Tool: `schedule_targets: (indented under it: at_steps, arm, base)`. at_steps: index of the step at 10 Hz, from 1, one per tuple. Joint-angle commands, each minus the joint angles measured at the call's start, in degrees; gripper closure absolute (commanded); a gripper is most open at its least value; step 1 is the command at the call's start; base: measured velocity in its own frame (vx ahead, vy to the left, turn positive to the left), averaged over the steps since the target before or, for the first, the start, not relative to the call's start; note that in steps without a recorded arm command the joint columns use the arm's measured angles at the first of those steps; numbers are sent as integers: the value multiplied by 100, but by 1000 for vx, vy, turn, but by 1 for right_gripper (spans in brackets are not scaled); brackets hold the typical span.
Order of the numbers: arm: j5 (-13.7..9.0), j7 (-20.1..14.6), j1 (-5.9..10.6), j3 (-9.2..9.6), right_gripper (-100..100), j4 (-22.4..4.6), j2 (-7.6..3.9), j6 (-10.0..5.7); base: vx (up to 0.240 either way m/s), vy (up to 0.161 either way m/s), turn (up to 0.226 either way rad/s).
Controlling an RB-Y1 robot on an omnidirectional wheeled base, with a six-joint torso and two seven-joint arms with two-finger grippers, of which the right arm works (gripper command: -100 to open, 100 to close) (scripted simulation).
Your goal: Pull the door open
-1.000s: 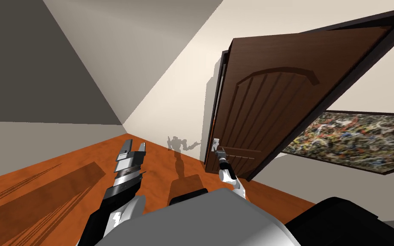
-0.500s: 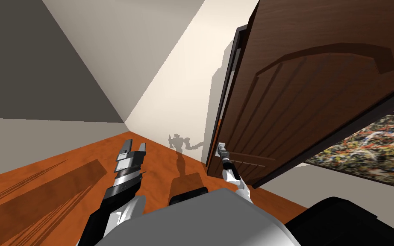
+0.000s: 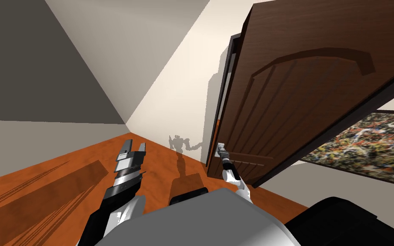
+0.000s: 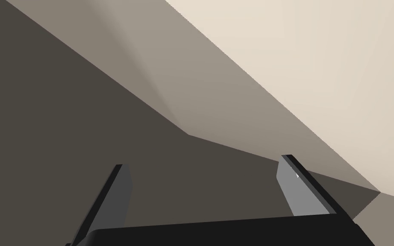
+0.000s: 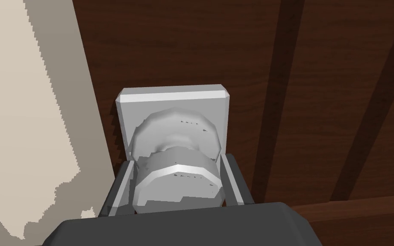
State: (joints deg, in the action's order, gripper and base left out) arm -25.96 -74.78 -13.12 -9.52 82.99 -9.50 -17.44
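R hand [image 5: 177,170] clamped on round grey door knob [image 5: 178,181], one finger pressed to each side. Knob mounted on square grey backplate [image 5: 172,99], near free edge of dark brown panelled wooden door [image 3: 303,102]. Door ajar, swung clear of dark door frame [image 3: 231,60]; strip of floor visible through gap. Multicoloured abstract painting [image 3: 363,145] on wall to right of door. L hand [image 3: 133,147] raised over orange-brown wood floor [image 3: 55,179], well apart from door, fingers spread wide, holding nothing. Robot shadow on cream wall [image 3: 179,94] left of door.
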Motion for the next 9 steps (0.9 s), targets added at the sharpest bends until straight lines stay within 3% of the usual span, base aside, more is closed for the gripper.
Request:
schedule_targets:
  at_steps: [1, 4, 9]
  arm:
    - [-12, -132, -67, 84, 100, 22, -118, -47]
    - [-31, -353, -178, 225, 100, 59, -313, -125]
    - [-74, -839, -422, 535, 100, 140, -745, -298]
  base:
    - [-140, -28, 142]
    - [-236, -55, 180]
    - [-258, -56, 194]
